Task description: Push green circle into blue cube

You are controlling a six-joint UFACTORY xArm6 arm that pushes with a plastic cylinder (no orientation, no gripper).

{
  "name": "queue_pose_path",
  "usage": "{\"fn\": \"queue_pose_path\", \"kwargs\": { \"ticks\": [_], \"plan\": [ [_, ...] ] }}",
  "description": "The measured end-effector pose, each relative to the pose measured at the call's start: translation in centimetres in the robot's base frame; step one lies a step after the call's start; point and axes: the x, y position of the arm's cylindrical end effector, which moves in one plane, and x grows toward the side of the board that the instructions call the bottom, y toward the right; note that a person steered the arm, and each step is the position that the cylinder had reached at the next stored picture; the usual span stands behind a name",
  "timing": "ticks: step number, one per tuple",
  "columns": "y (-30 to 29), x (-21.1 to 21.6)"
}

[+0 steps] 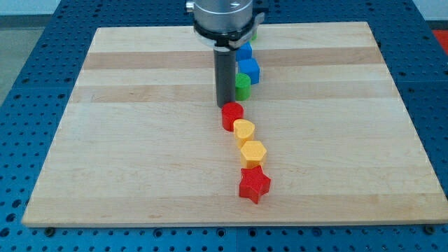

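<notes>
The green circle (243, 86) sits just right of my rod, near the view's top centre. It touches the blue cube (250, 69) just above it. A second blue block (243, 51) lies higher still, its shape unclear. My tip (225, 105) rests on the board at the green circle's lower left, just above a red circle (232, 114). The rod hides part of the green circle's left side.
Below the red circle a line of blocks runs down: a yellow heart (243, 131), a yellow hexagon (253, 152) and a red star (254, 184). Another green block (253, 33) peeks out beside the arm's body at the top. The wooden board (140, 140) lies on a blue perforated table.
</notes>
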Motion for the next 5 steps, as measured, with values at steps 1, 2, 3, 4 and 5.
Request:
{"fn": "queue_pose_path", "kwargs": {
  "ticks": [1, 2, 3, 4, 5],
  "plan": [
    [-0.8, 0.0],
    [-0.6, -0.1],
    [-0.2, -1.3],
    [0.8, -1.8],
    [1.8, -1.6]
  ]
}}
